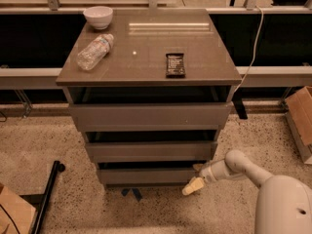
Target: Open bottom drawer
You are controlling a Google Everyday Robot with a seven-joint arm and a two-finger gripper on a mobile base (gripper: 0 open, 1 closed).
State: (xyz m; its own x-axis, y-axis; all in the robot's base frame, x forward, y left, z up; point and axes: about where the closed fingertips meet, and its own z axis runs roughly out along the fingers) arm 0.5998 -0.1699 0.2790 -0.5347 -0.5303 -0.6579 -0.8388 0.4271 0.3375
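The bottom drawer (146, 175) is the lowest of three grey-brown handleless drawers of the cabinet (146, 67). Its flat front stands out a little, with a dark gap above it. My gripper (195, 177) is low at the drawer's right end, at its front corner. One pale finger (192, 186) points down and left toward the floor. The other finger is at the drawer's corner edge and mostly hidden. My white arm (243, 167) reaches in from the lower right.
On the cabinet top lie a clear plastic bottle (95, 51), a white bowl (98, 16) and a dark snack bar (175, 64). A cardboard box (300, 118) stands at the right, another (12, 211) at the lower left beside a black pole (48, 196). The floor is speckled.
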